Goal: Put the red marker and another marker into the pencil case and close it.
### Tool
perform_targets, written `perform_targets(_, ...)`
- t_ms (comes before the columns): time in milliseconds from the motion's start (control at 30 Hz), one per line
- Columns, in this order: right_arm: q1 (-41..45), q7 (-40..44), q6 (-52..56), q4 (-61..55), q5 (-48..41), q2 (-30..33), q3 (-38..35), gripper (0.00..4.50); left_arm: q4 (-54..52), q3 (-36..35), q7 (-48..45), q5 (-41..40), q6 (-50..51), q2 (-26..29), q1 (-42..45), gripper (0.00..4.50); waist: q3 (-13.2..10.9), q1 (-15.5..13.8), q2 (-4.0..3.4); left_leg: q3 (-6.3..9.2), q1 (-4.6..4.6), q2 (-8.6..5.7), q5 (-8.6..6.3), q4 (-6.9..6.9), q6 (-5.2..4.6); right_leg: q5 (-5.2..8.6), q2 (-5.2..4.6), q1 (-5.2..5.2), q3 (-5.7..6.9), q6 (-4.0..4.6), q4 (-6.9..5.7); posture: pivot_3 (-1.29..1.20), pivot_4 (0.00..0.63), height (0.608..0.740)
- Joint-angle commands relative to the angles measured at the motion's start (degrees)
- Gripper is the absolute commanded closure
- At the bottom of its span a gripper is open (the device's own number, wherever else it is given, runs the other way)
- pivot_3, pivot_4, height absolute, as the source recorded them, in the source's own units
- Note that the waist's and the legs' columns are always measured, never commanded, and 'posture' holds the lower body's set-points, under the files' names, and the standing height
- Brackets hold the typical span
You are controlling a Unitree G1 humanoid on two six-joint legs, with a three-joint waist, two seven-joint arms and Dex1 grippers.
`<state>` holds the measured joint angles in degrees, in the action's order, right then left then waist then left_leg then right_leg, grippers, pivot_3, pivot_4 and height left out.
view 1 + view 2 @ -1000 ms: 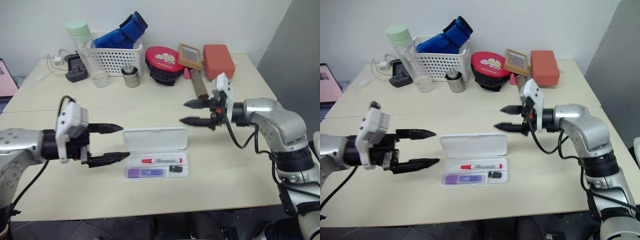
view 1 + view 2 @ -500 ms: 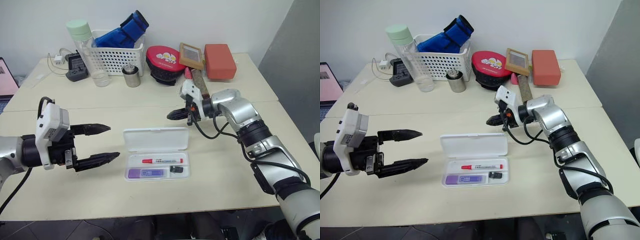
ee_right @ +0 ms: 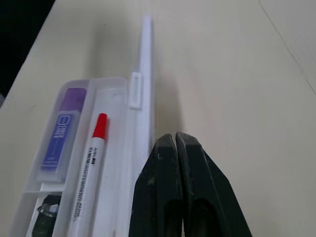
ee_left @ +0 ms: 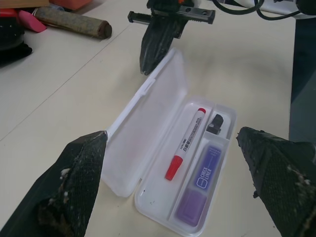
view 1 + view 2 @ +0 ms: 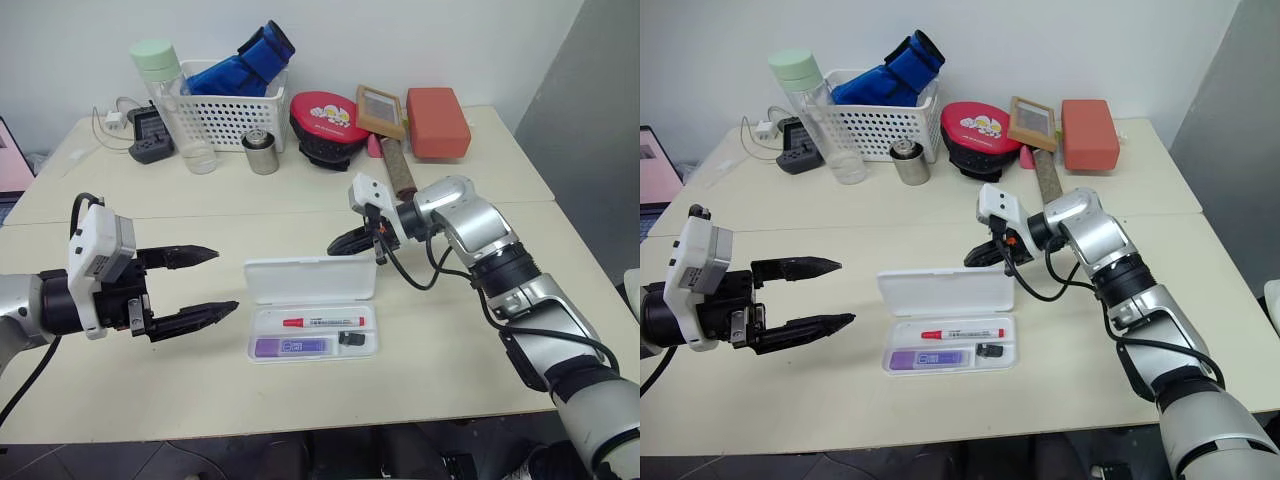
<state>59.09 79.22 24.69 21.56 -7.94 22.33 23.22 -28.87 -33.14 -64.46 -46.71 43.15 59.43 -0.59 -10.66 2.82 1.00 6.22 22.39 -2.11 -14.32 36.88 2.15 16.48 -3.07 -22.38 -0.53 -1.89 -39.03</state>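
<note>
The pencil case [image 5: 312, 278] lies open on the table, its lid folded back behind the divided tray. In the tray, the red marker [image 5: 322, 322] lies in the rear slot. The purple marker [image 5: 290, 346] lies in the front slot. My right gripper [image 5: 333, 249] is shut and empty, pointing down to the left. Its tip is at the lid's far edge near the right end, and I cannot tell if it touches. My left gripper [image 5: 225, 280] hovers open and empty to the left of the case, pointing at it.
Along the table's back stand a white mesh basket [image 5: 228, 115], a green-capped bottle [image 5: 165, 100], a metal can [image 5: 261, 153], a red round case [image 5: 325, 120], a wooden frame [image 5: 382, 108] and an orange box [image 5: 437, 120]. A brown log [image 5: 397, 165] lies behind my right gripper.
My right gripper has shut and swung left and down from above the table to the lid's far edge. My left gripper stays open beside the case.
</note>
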Motion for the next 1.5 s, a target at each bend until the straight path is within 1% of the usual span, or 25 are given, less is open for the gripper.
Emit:
perform_targets(33, -2.23, 1.37, 2.70, -8.69, -1.04, 1.23, 0.55, 4.46, -0.19, -0.54, -0.14, -0.15, -1.34, 0.80, 0.66, 0.00, 0.00, -0.01, 0.00, -0.01, 0.00, 0.00, 0.00, -0.01, 0.01, 0.00, 0.00, -0.01, -0.01, 0.00, 0.00, 0.00, 0.150, 0.740)
perform_targets(233, -6.04, 1.44, 5.12, -15.81, -0.75, 2.85, 2.09, 4.46, 0.01, 0.93, -0.12, -0.22, -1.65, 0.78, 1.60, 0.00, 0.00, -0.13, 0.00, -0.01, 0.00, 0.00, -0.01, 0.00, 0.01, 0.00, -0.01, -0.01, -0.01, 0.00, -0.02, 0.00, 0.150, 0.740)
perform_targets(400, -11.62, 0.34, 5.62, -21.33, 0.77, 5.17, 4.90, 4.46, -1.87, 4.20, -1.53, -1.53, -1.24, 1.01, 1.53, 0.00, 0.00, -0.23, 0.00, 0.00, 0.00, 0.00, -0.01, -0.01, 0.02, 0.00, -0.01, 0.00, -0.01, 0.00, 0.01, 0.00, 0.150, 0.740)
perform_targets(500, -13.37, -0.92, 5.81, -22.41, 1.73, 5.78, 5.86, 4.46, -2.48, 5.65, -2.54, -1.55, -1.36, 1.53, 1.45, 0.00, 0.00, -0.41, 0.00, -0.03, 0.00, 0.00, -0.01, -0.01, 0.02, 0.00, -0.01, -0.01, -0.03, 0.00, 0.02, 0.00, 0.150, 0.740)
perform_targets(700, -15.53, -2.56, 6.98, -24.14, 2.09, 5.92, 6.67, 4.46, -1.16, 8.10, -4.10, -1.35, -1.81, 2.68, 3.68, 0.00, 0.00, -0.46, 0.01, -0.01, -0.02, 0.02, -0.01, 0.00, 0.02, 0.00, 0.01, 0.02, 0.01, 0.00, 0.00, 0.00, 0.150, 0.740)
perform_targets(833, -17.58, -4.41, 6.88, -24.55, 3.84, 5.86, 8.57, 4.46, -0.30, 10.81, -4.50, -0.40, -2.26, 3.34, 6.17, 0.00, 0.00, -0.52, 0.01, -0.03, -0.01, 0.01, -0.01, 0.00, 0.02, 0.00, 0.01, 0.02, -0.01, 0.00, 0.00, 0.00, 0.150, 0.740)
perform_targets(1100, -19.55, -6.79, 5.32, -23.19, 7.27, 6.34, 11.47, 4.46, 0.12, 12.56, -4.72, -0.80, -1.67, 3.95, 8.96, 0.00, 0.02, -0.45, 0.03, -0.04, -0.14, 0.02, -0.01, -0.01, 0.02, 0.01, 0.03, 0.09, 0.02, -0.01, 0.00, 0.00, 0.150, 0.740)
perform_targets(1200, -19.38, -6.56, 5.65, -22.90, 6.56, 6.06, 11.30, 4.46, 0.50, 12.92, -5.04, -0.58, -1.71, 4.00, 9.32, 0.00, 0.03, -0.43, 0.04, -0.12, -0.33, 0.02, -0.02, -0.06, 0.01, 0.01, 0.03, 0.19, 0.01, -0.01, 0.00, 0.00, 0.150, 0.740)
perform_targets(1333, -19.44, -6.05, 6.44, -23.66, 4.95, 5.95, 10.32, 4.46, 0.40, 13.27, -5.06, -0.65, -1.44, 4.07, 9.74, 0.00, 0.03, -0.43, 0.05, -0.13, -0.38, 0.03, -0.02, -0.06, 0.01, 0.01, 0.04, 0.21, 0.01, -0.02, -0.01, 0.00, 0.150, 0.740)
perform_targets(1433, -20.30, -4.07, 11.17, -29.34, -3.44, 6.07, 3.88, 4.46, -0.16, 13.54, -4.46, -0.81, -1.16, 3.70, 9.68, 0.00, 0.03, -0.56, 0.05, -0.11, -0.36, 0.03, -0.02, -0.06, 0.01, 0.01, 0.04, 0.21, 0.01, -0.01, 0.00, 0.00, 0.150, 0.740)
perform_targets(1500, -20.54, -4.32, 12.45, -30.79, -5.37, 6.19, 2.12, 4.46, -0.27, 13.56, -4.31, -0.77, -1.11, 3.61, 9.62, 0.00, 0.00, -0.76, 0.04, -0.09, -0.29, 0.03, -0.02, -0.05, 0.01, 0.01, 0.04, 0.18, -0.04, -0.01, 0.01, 0.00, 0.150, 0.740)
